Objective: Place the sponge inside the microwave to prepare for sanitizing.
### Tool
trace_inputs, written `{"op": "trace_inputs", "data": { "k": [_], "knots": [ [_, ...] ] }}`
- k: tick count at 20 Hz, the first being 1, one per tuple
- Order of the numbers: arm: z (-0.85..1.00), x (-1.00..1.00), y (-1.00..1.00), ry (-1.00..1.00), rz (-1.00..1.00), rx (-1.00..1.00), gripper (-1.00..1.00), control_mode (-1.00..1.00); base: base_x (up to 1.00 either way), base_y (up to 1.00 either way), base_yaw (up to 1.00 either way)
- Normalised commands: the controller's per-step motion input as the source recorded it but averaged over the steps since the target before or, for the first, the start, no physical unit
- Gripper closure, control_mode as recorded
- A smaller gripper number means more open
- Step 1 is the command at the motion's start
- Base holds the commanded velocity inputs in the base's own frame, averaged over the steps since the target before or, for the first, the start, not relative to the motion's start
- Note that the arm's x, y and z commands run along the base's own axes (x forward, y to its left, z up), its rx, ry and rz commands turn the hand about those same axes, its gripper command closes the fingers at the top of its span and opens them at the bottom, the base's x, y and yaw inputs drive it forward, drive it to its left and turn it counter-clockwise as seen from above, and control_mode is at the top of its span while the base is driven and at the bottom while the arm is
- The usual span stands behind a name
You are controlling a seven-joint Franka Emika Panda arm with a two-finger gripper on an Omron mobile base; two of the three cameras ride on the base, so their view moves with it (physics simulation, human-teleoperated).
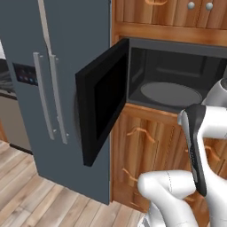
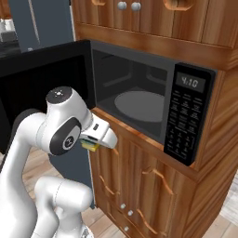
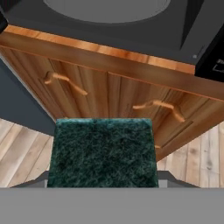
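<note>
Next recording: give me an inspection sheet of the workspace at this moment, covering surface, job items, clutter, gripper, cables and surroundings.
Surface: round grey turntable inside the microwave, bare.
Job's things: microwave with door swung wide open; sponge held at the hand, green scrub face toward the hand camera, yellow edge showing in the right base view, below and in front of the microwave opening, not yet inside.
Clutter: nothing seen.
Grippers: gripper shut on the sponge, outside the cavity, beside the lower cabinet front.
Cables: nothing seen.
Surroundings: grey fridge left of the microwave; wooden cabinets above and below; wood plank floor.
</note>
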Motion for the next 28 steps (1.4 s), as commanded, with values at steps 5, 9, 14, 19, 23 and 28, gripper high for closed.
{"op": "trace_inputs", "data": {
  "k": [5, 9, 14, 19, 23, 28],
  "knots": [
    [0.0, 0.0, 0.0, 0.0, 0.0, 0.0, 1.0, 1.0, 0.34, 0.0, 0.0],
    [0.0, 0.0, 0.0, 0.0, 0.0, 0.0, 1.0, 1.0, 0.14, 0.0, 0.0],
    [0.0, 0.01, 0.0, 0.0, 0.0, 0.0, 1.0, -1.0, 0.03, 0.0, 0.0],
    [0.02, 0.03, 0.09, -0.11, -0.02, -0.03, 1.0, -1.0, 0.0, 0.0, 0.0],
    [0.23, 0.0, 0.1, -0.07, -0.06, -0.09, 1.0, -1.0, 0.0, 0.0, 0.0],
    [0.29, 0.13, 0.03, -0.14, -0.06, -0.1, 1.0, -1.0, 0.0, 0.0, 0.0]
  ]
}}
